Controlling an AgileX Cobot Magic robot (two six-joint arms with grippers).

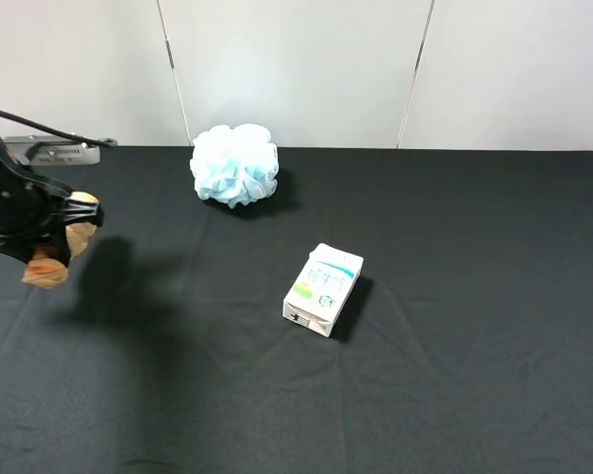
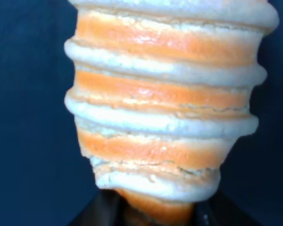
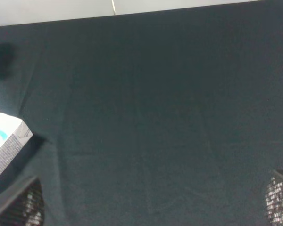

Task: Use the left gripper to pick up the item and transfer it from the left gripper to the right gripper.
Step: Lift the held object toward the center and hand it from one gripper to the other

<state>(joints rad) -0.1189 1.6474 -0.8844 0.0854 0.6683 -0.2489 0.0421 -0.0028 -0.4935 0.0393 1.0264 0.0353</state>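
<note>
- The left claw (image 1: pixel 67 229) pinches the ridged orange roll (image 1: pixel 49 267), held up off the black cloth (image 1: pixel 455 385).
- The right claw (image 3: pixel 155 207) is spread wide, with a white carton (image 3: pixel 7 141) near it.
- A blue puff (image 1: pixel 234 165) sits past the left claw, by the white wall (image 1: pixel 296 69).

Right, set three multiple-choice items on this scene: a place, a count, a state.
1. Where is the pale blue ruffled bath puff? A) table's rear B) front right corner C) centre
2. How many things lie on the black cloth table? A) one B) two C) four
3. The left end effector is A) open B) shut on the tan-orange ridged loaf C) out of view
Answers: A, it sits by the far edge; B, puff and white printed carton; B, loaf clamped in it.
</note>
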